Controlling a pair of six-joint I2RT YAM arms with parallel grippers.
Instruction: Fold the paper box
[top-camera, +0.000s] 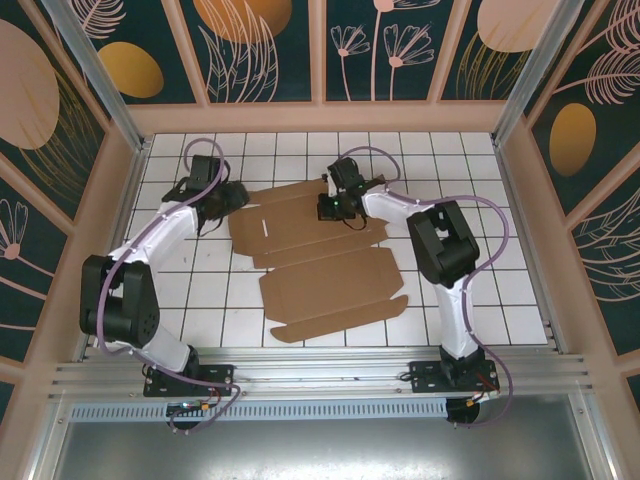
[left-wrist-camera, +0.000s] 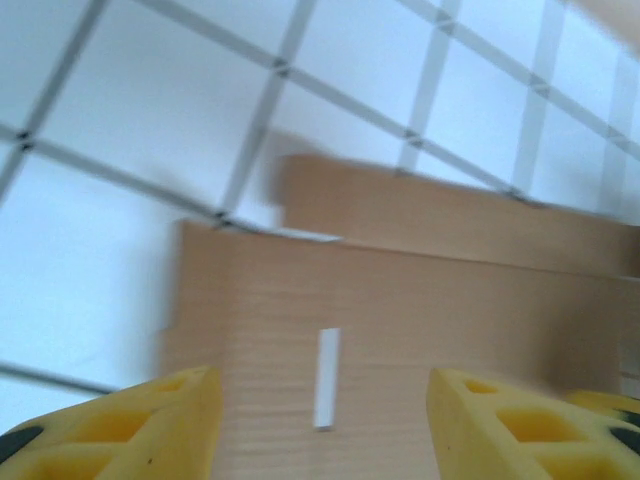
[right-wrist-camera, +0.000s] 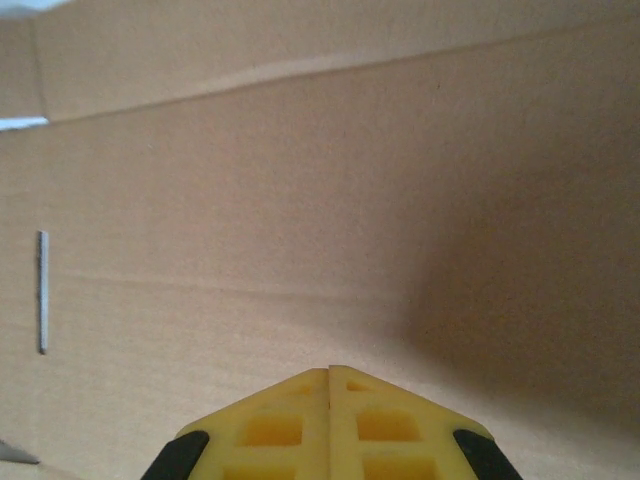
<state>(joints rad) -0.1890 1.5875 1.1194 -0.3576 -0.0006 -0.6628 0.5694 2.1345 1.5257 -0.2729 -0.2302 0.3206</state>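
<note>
The paper box (top-camera: 320, 265) is a flat brown die-cut sheet lying in the middle of the white gridded table. At the sheet's left edge is my left gripper (top-camera: 233, 199). In the left wrist view its yellow fingers (left-wrist-camera: 130, 425) stand apart, the left gripper (left-wrist-camera: 325, 425) open over the cardboard (left-wrist-camera: 430, 300), with a narrow slit (left-wrist-camera: 326, 378) between them and nothing held. My right gripper (top-camera: 331, 210) is over the sheet's far part. In the right wrist view the right gripper (right-wrist-camera: 329, 372) is shut, fingertips pressed together just above the cardboard (right-wrist-camera: 300, 190); whether they touch it I cannot tell.
White tiles (top-camera: 480, 200) lie bare to the right of the sheet and along the far side (top-camera: 280, 145). Low peach walls (top-camera: 320, 117) and metal posts (top-camera: 100, 70) ring the table. The arm bases (top-camera: 190, 375) sit on the near rail.
</note>
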